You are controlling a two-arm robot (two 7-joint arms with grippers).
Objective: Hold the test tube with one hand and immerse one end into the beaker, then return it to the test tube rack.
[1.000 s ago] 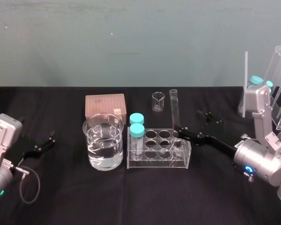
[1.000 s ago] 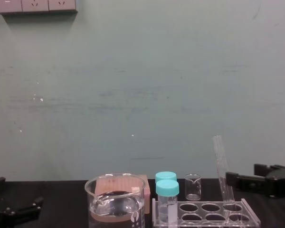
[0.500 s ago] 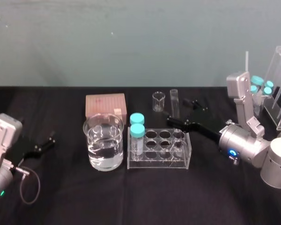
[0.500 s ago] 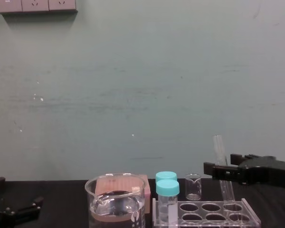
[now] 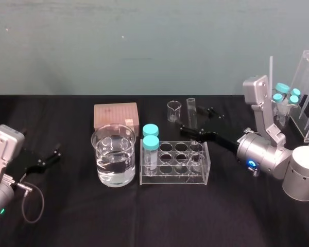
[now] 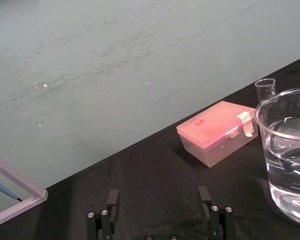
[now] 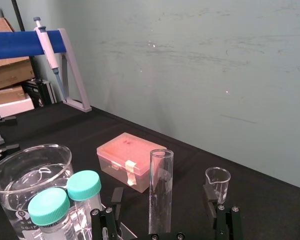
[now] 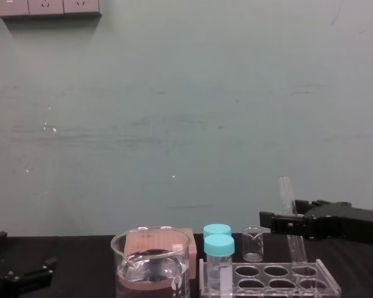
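The black table (image 5: 67, 216) carries all items; positions are given from the test tube rack (image 5: 175, 178). The right gripper (image 5: 192, 121) is reached in from the rack's right side, level with the upper part of the test tube. Its fingers (image 7: 114, 199) are spread, one on each side of the glass. No contact is seen in the right wrist view, so nothing is grasped yet. The left gripper (image 6: 158, 194) is parked well to the rack's left, beyond the beaker, its fingers likewise spread and empty.

The beaker (image 5: 113, 163), partly filled with clear liquid, is set just beside the rack's left end. A pink lidded box (image 5: 116, 116) is placed to the rack's rear left. Two teal-capped vials (image 5: 150, 148) are seated in the rack's leftmost holes. The test tube (image 5: 191, 110) is seated toward the rack's right end and is leaned slightly, not plumb. A tiny beaker (image 5: 174, 111) is set just behind the rack.

Hazards are judged as follows:
- If the fingers are closed off-centre, the leaning tube may be pushed against the hole's edge and the light rack shifted.
- If too much force is applied, the glass may be cracked; with too little, the tube may be dropped.
- If the tube is carried low toward the beaker, the capped vials lying between may be struck.
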